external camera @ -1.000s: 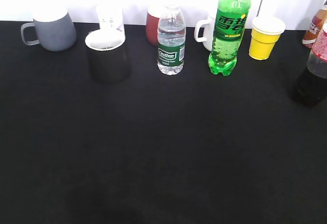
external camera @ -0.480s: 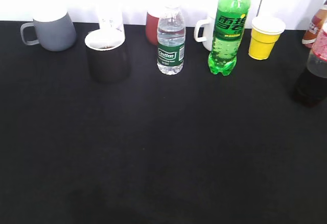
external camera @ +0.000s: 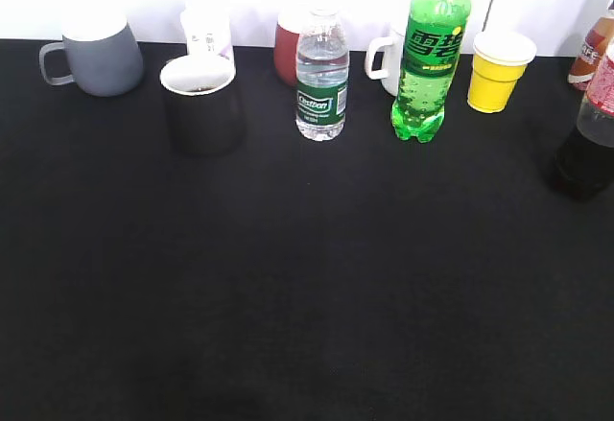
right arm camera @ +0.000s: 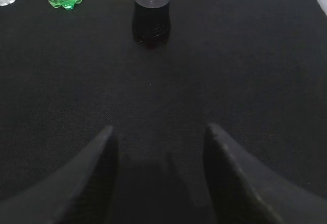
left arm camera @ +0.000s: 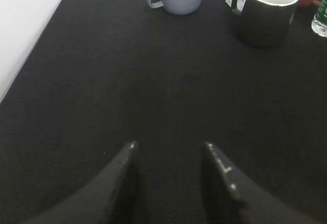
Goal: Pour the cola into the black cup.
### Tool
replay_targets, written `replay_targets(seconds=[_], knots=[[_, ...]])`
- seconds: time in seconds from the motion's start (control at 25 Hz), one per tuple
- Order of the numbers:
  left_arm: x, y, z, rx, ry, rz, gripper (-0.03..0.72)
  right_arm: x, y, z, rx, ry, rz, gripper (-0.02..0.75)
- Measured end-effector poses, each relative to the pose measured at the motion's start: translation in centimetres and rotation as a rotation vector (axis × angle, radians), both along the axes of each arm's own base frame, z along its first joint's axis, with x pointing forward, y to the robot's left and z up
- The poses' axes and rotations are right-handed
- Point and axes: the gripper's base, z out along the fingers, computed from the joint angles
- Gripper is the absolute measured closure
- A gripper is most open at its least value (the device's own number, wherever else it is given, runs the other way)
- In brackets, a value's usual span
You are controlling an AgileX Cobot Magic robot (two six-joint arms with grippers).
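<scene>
The cola bottle (external camera: pixel 587 143), clear with dark liquid and a red label band, stands at the right edge of the exterior view; it also shows in the right wrist view (right arm camera: pixel 150 15), straight ahead and far from my right gripper (right arm camera: pixel 159 132), which is open and empty. The black cup (external camera: pixel 200 105), white inside, stands at the back left; it also shows in the left wrist view (left arm camera: pixel 265 12), up and right of my left gripper (left arm camera: pixel 170 147), which is open and empty. Neither gripper shows in the exterior view.
Along the back stand a grey mug (external camera: pixel 96 54), a dark red mug (external camera: pixel 286 52), a small water bottle (external camera: pixel 320 76), a tall green soda bottle (external camera: pixel 429 52), a white mug (external camera: pixel 386 57), a yellow cup (external camera: pixel 499 69). Black tablecloth (external camera: pixel 307 277) covers the table.
</scene>
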Motion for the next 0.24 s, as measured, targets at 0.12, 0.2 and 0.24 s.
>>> replay_targets(seconds=[0.12, 0.2, 0.24], knots=[[0.00, 0.00, 0.00, 0.000, 0.000, 0.000, 0.408, 0.00, 0.00, 0.00, 0.000, 0.000, 0.000, 0.325], [0.00, 0.00, 0.00, 0.000, 0.000, 0.000, 0.412, 0.00, 0.00, 0.00, 0.000, 0.000, 0.000, 0.325], [0.00, 0.00, 0.00, 0.000, 0.000, 0.000, 0.420, 0.00, 0.00, 0.00, 0.000, 0.000, 0.000, 0.325]])
